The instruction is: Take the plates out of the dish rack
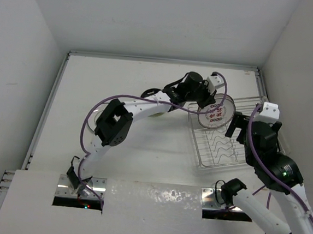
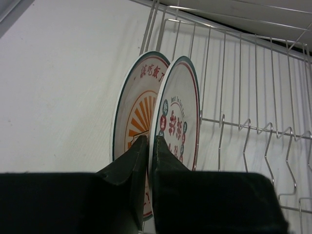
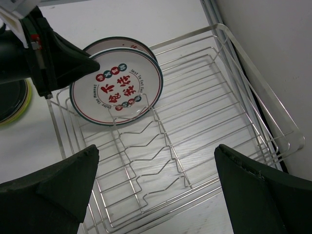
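Left tool point(image 2: 150, 142) is clamped on the rim of the front plate point(image 2: 178, 112), the one with red characters. One finger is slid between it and the orange sunburst plate point(image 2: 135, 109) just behind. Both stand on edge at the far end of the dish rack point(image 1: 219, 150); its other slots are bare. Right tool point(image 3: 156, 151) hangs over the rack's near end, fingers wide apart, holding nothing. Beside the rack on the worktop point(image 1: 121, 81) lies a stack of plates point(image 3: 9, 100), dark over lime green. Most of the unloading looks done, with two plates left.
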`<state>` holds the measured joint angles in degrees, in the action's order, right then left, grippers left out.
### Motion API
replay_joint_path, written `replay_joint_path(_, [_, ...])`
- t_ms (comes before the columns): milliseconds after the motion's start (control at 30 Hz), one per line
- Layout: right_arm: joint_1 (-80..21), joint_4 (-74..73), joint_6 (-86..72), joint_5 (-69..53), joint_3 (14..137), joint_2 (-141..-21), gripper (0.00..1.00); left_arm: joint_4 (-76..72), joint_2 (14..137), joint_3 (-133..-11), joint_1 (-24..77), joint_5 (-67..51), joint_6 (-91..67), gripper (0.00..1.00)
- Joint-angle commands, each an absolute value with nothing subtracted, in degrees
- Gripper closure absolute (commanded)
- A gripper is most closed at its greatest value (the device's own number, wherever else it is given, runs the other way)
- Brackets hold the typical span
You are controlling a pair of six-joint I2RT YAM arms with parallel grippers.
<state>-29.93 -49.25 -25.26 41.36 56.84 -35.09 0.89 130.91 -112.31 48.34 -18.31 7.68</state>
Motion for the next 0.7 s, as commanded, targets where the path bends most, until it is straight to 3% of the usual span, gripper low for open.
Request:
replay_joint_path(0, [-30.15, -46.59, -25.49, 42.01, 55.64, -36.30, 0.01, -3.34, 120.51, -111.89, 48.60, -19.77, 5.45, 1.00])
replay_joint_path(200, [-30.15, -41.67, -26.72, 43.33, 52.91, -39.98, 0.01, -4.22, 109.98, -109.69, 48.60, -14.08, 2.21, 1.00])
replay_joint_path(467, [-30.06, -27.60, -27.86, 23.59, 57.91, -42.44, 0.01, -0.88, 94.06, -101.44, 46.68, 6.12, -6.93, 1.00])
replay_joint_path(633, [-29.97, -22.96, -31.19, 11.28, 59.51, -47.46, 0.01, -2.28, 78.68, -86.42, 34.91, -0.68, -25.55, 1.00])
replay_joint_path(667, [-30.06, -20.76, -31.98, 4.29, 58.54, -47.37, 0.01, -2.37, 74.66, -84.31, 31.50, -3.23, -26.79, 1.00])
